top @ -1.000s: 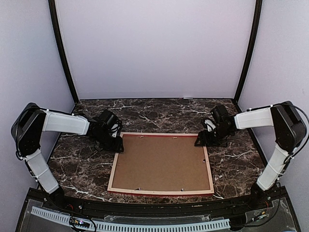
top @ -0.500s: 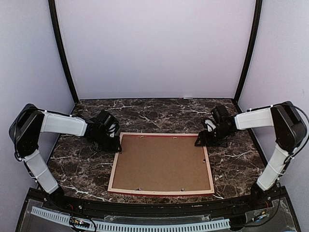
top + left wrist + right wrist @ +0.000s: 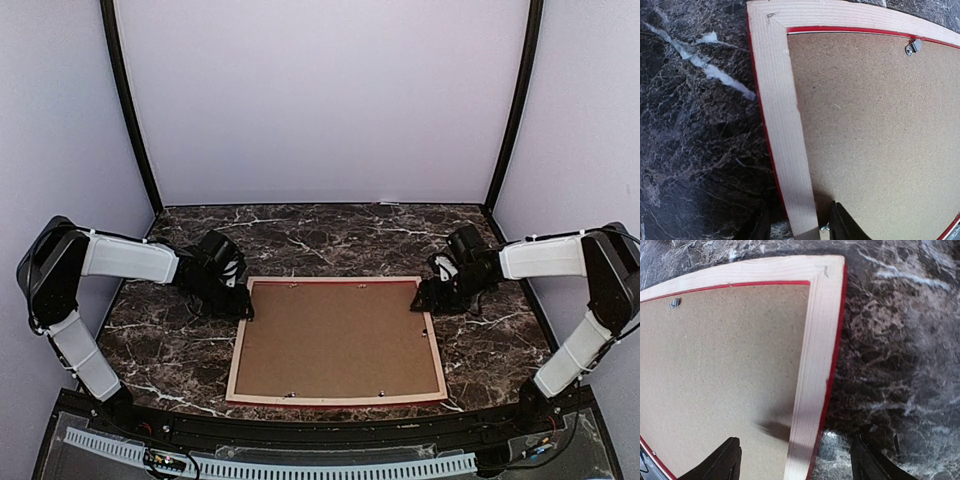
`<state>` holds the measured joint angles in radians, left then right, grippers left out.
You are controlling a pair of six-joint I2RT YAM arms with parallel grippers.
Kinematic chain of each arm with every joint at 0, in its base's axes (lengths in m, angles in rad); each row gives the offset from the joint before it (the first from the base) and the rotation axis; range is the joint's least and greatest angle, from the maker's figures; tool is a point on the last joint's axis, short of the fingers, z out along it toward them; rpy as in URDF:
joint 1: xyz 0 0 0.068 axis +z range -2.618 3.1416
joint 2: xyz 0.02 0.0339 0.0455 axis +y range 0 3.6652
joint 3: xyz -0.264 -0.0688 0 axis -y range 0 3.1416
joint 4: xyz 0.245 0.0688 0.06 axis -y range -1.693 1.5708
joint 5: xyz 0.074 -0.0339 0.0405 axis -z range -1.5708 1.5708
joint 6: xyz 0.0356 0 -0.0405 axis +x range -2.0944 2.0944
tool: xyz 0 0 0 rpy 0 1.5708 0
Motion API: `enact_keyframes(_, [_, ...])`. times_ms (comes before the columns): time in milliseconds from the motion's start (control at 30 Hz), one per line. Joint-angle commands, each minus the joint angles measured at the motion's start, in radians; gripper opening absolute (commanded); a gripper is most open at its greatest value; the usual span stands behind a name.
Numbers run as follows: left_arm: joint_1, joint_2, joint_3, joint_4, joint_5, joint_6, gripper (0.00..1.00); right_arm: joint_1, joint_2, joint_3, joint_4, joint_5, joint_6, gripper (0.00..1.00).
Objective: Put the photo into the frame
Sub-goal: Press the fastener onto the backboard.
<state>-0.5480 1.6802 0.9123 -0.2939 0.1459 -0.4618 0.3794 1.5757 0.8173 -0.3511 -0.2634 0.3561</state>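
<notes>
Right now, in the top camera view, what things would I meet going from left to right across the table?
left claw → frame's left rail → brown backing board → frame's right rail → right claw

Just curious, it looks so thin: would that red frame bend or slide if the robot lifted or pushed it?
Probably stiff: the frame has wooden rails with a brown backing board clipped inside. Likely light for its size, being thin. Flat on the polished marble table, it may slide rather than tip.
</notes>
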Motion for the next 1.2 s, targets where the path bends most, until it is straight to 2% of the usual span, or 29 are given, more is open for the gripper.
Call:
enact_keyframes(0, [-0.009,-0.029,0.004,-0.050,0.010,-0.008,0.43,0.008,-0.079,-0.057,-0.023,0.018,0.054,0.76])
enact_keyframes(400, [-0.010,-0.030,0.014,-0.059,-0.007,0.000,0.43,0.072,-0.166,-0.160,-0.060,0.036,0.112,0.68])
enact_keyframes(633, [-0.009,-0.023,0.010,-0.053,-0.009,0.002,0.43,0.094,-0.133,-0.161,-0.056,0.052,0.109,0.64])
enact_keyframes(1000, [-0.009,-0.023,0.014,-0.064,-0.013,0.003,0.43,0.101,-0.112,-0.154,-0.079,0.074,0.077,0.47])
enact_keyframes(1167, [-0.009,-0.025,0.017,-0.070,-0.017,0.006,0.43,0.121,-0.106,-0.155,-0.083,0.091,0.080,0.36])
